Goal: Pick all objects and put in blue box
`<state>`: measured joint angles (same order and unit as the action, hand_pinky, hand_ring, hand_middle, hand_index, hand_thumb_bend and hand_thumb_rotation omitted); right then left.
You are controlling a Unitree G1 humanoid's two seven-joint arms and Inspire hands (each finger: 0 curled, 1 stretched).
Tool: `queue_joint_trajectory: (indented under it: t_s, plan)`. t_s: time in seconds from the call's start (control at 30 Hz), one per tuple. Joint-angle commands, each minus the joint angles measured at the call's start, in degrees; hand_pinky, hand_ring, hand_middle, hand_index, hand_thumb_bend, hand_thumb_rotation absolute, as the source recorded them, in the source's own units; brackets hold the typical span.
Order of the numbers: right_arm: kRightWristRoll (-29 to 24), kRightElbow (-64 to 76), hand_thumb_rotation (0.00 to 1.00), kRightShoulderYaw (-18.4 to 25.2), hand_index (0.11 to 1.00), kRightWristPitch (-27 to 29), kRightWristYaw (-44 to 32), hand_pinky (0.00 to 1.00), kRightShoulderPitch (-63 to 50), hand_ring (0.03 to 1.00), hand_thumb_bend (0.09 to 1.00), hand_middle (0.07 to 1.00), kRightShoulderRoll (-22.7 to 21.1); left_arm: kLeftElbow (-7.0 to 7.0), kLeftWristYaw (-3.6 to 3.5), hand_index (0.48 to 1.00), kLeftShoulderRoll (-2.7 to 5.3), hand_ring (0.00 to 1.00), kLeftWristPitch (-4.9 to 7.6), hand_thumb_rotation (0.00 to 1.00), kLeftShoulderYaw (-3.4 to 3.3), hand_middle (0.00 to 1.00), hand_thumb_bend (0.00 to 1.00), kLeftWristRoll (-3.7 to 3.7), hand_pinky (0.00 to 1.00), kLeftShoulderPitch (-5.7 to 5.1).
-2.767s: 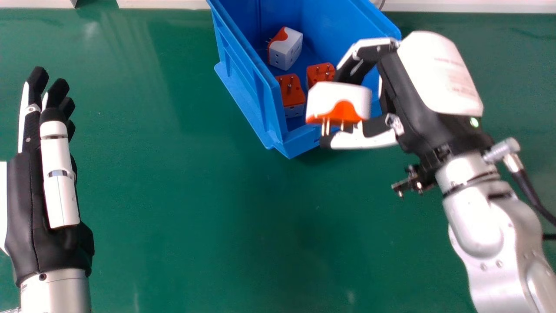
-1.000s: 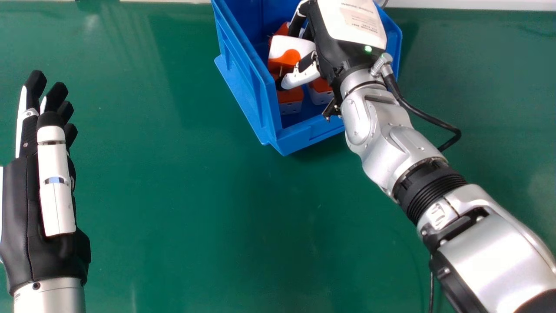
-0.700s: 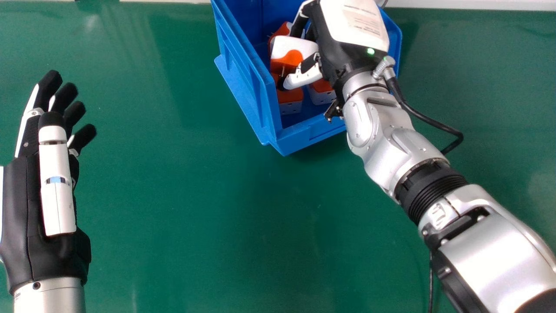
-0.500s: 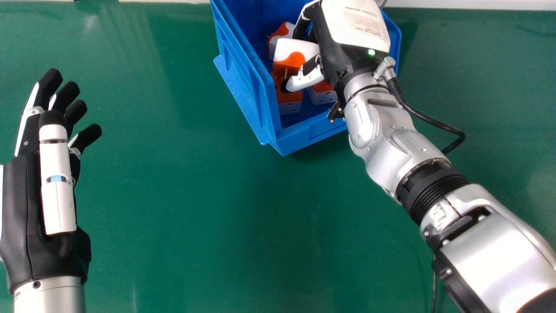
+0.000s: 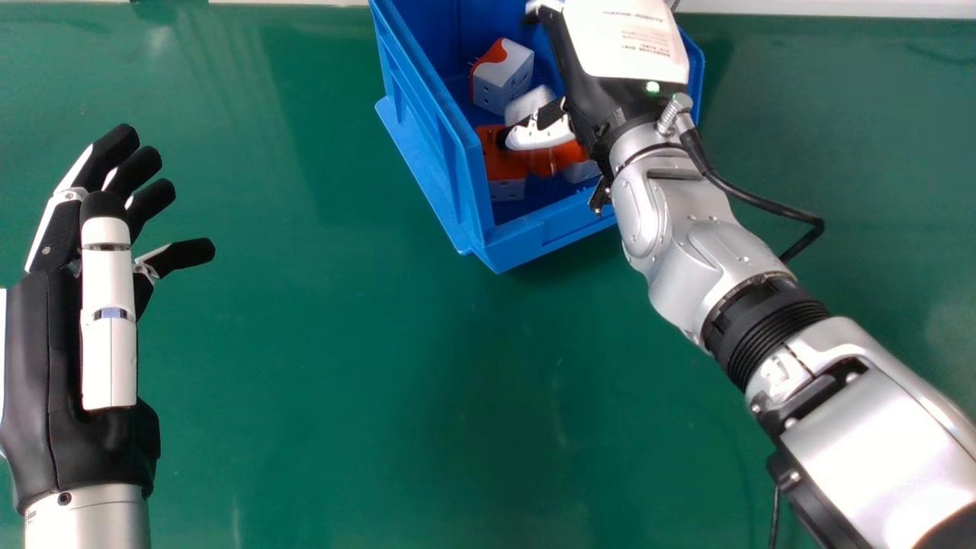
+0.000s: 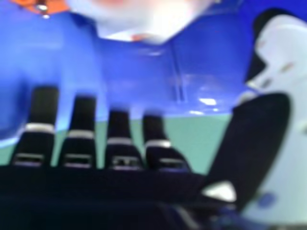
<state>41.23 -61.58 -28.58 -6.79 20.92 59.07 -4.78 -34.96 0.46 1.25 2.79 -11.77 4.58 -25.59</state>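
Note:
Over the right side of the blue box (image 5: 427, 114), my right hand (image 5: 610, 84) reaches in from the right in the head view, holding nothing. Just below it, a white and orange plug adapter (image 5: 529, 104) lies loose in the box, partly hidden by the thumb. Behind it stands another adapter (image 5: 503, 75). Nearer the front wall are orange-topped adapters (image 5: 506, 189), one of them partly covered by the hand. In the right hand view my right hand (image 6: 125, 143) has straight fingers, apart from a blurred white adapter (image 6: 139, 19). My left hand (image 5: 57, 358) is partly open at the far left.
The green table (image 5: 320, 366) extends around the box. A black cable (image 5: 762, 212) loops beside my right wrist. A white edge (image 5: 823, 9) runs along the table's back.
The right hand carried the adapter into the box, then opened, and the adapter dropped lower among the others. The left hand's fingers have partly closed.

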Motion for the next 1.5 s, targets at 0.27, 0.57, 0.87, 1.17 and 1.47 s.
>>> queue_joint_trajectory:
  t_s: [0.27, 0.57, 0.87, 1.17, 1.47]
  plan:
    - [1.2, 2.6, 0.28, -1.1, 0.998, -0.6, 1.5, 0.94, 2.3, 0.997, 0.519, 0.998, -1.0, -1.33, 0.44, 0.847, -0.09, 0.85, -0.18, 0.89, 0.21, 0.87, 0.20, -0.34, 0.66, -0.24]
    - [2.2, 10.1, 0.28, -1.7, 1.000, -2.5, -0.6, 0.94, -0.6, 1.000, 0.515, 1.000, -3.0, -1.14, -0.03, 0.875, -0.48, 0.87, 0.07, 0.90, 0.16, 0.89, 0.23, -0.44, 0.73, -0.20]
    - [4.6, 27.9, 0.25, -1.1, 0.998, -2.6, -3.2, 0.93, -10.3, 0.994, 0.484, 1.000, -9.4, -1.30, -0.22, 0.876, -0.63, 0.87, -0.43, 0.92, -0.02, 0.89, 0.22, -0.05, 0.73, -0.10]
    - [4.0, 57.6, 0.26, 4.8, 0.996, -3.6, -11.2, 0.88, -29.7, 0.983, 0.458, 1.000, -16.5, -1.63, -0.05, 0.889, -0.29, 0.89, -1.56, 0.92, 0.69, 0.90, 0.22, -0.39, 0.76, -0.13]
    - [-9.8, 82.2, 0.44, 15.5, 0.999, 4.3, -12.3, 0.85, -57.6, 0.988, 0.375, 1.000, -14.5, -1.46, 0.05, 0.970, 0.01, 0.97, -1.24, 0.98, 1.29, 0.97, 0.19, -0.41, 0.93, -1.32]
